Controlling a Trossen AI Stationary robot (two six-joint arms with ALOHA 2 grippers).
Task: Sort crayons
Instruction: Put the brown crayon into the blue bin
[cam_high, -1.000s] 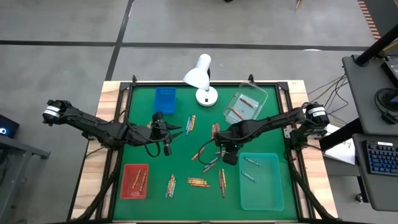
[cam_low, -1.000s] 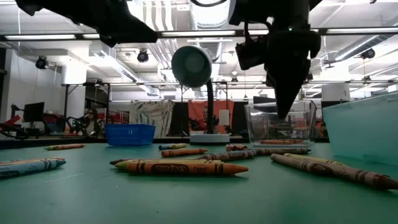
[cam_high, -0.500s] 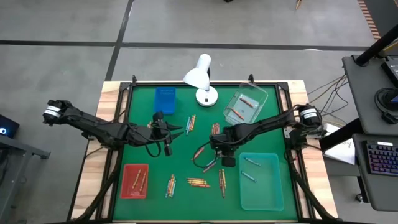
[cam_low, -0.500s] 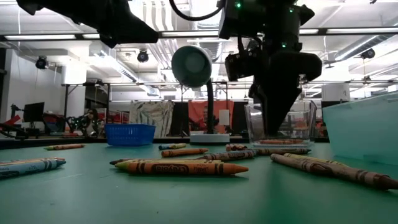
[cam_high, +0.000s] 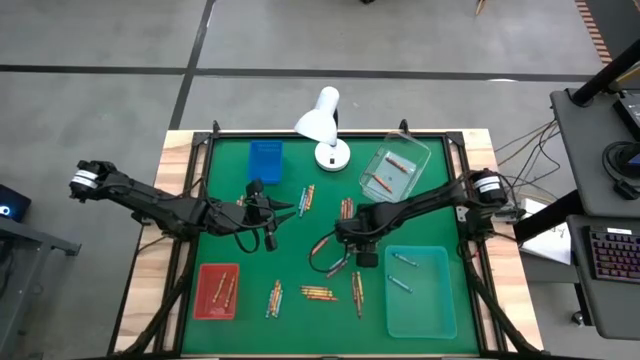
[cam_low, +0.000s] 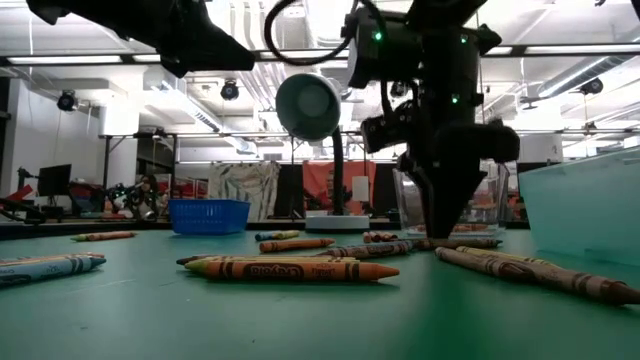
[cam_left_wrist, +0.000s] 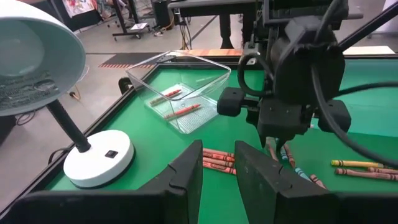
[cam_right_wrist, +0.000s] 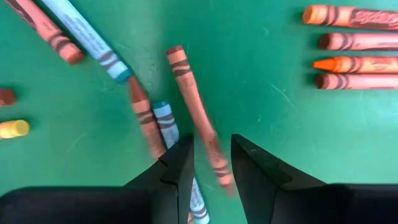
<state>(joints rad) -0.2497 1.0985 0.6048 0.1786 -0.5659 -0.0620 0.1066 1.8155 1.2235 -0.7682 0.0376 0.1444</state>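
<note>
The salmon-brown crayon (cam_right_wrist: 198, 118) I'm going for is lying on the green mat (cam_right_wrist: 267, 118), its lower end running between my right gripper (cam_right_wrist: 210, 163)'s parted fingers, not yet pinched; I'm straddling it lengthwise for a clean close. A light blue crayon (cam_right_wrist: 166, 122) is crowding one finger, but the other side is lying open. My left gripper (cam_left_wrist: 217, 169) is hovering well apart, fingers narrowly parted, holding nothing.

The flat green matt tabletop (cam_high: 240, 255) looks smooth, edged by pale bare wood boards (cam_high: 180, 150). The short paper-wrapped wax crayons (cam_right_wrist: 198, 118) look dull. The clear glossy plastic tray (cam_left_wrist: 180, 87) shines, as does the white smooth-shelled desk lamp (cam_high: 322, 118). The translucent pale-teal plastic bin (cam_high: 420, 295) looks frosted.
</note>
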